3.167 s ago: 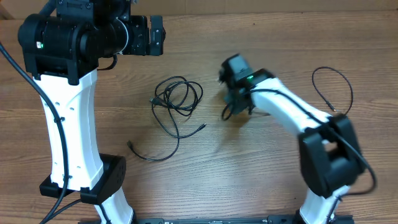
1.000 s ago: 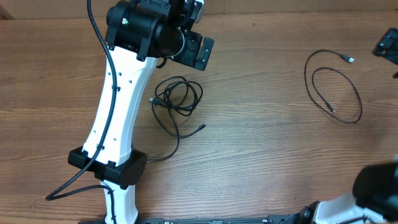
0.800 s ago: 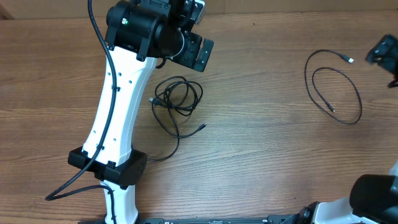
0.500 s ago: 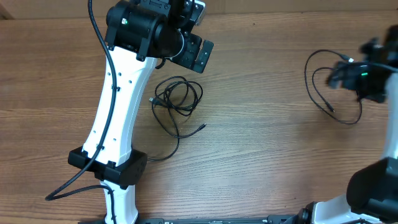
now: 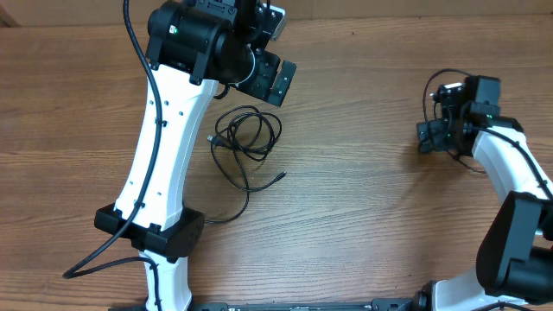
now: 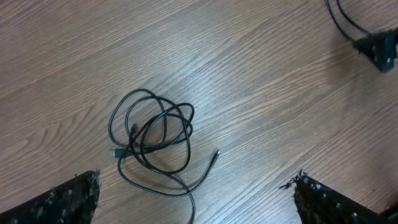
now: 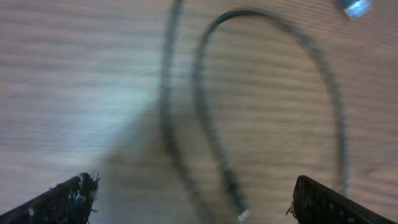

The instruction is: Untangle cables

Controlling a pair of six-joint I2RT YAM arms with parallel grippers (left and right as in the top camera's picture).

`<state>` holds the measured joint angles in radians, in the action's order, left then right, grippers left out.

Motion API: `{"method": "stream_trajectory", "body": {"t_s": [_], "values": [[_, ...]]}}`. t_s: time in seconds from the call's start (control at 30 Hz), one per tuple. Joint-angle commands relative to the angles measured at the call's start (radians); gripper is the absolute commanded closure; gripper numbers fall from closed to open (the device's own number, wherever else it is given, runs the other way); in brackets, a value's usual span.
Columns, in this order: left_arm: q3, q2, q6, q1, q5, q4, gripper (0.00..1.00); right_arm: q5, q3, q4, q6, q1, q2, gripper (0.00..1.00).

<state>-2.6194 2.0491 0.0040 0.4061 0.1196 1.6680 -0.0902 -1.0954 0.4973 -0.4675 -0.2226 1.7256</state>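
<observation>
A tangled black cable lies coiled left of the table's centre, with a loose tail running toward the left arm's base. In the left wrist view the same coil lies on the wood ahead of my open left gripper, which hovers high above it with nothing between its fingers. A second cable lies in a loop at the right, mostly covered by my right gripper. In the blurred right wrist view that loop runs between the open fingers of my right gripper, which holds nothing.
The left arm's white link and base stand just left of the coil. The right arm reaches in from the lower right. The table top is brown wood grain. A silver plug end shows at the right wrist view's top.
The right arm has swung in from the right edge and now hovers over the right-hand cable loop. The left arm has moved lower and to the right, and the coiled cable has stayed put.
</observation>
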Motion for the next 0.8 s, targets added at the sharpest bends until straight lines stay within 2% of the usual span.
{"method": "stream_trajectory", "body": {"t_s": [0.0, 0.33, 0.5, 0.77], "values": [[-0.004, -0.009, 0.018, 0.004, 0.012, 0.000, 0.00, -0.009, 0.021, -0.071, -0.037, -0.060, 0.042, 0.00], [-0.004, -0.009, 0.008, 0.004, 0.012, -0.006, 0.00, 0.201, 0.022, -0.133, -0.097, -0.121, 0.212, 0.00], [-0.004, -0.009, -0.034, 0.004, 0.013, -0.047, 0.00, 0.303, 0.022, -0.130, -0.118, -0.119, 0.231, 0.00], [-0.004, -0.009, -0.049, 0.003, 0.058, -0.063, 0.01, 0.340, 0.022, -0.101, -0.140, -0.119, 0.233, 0.00]]}}
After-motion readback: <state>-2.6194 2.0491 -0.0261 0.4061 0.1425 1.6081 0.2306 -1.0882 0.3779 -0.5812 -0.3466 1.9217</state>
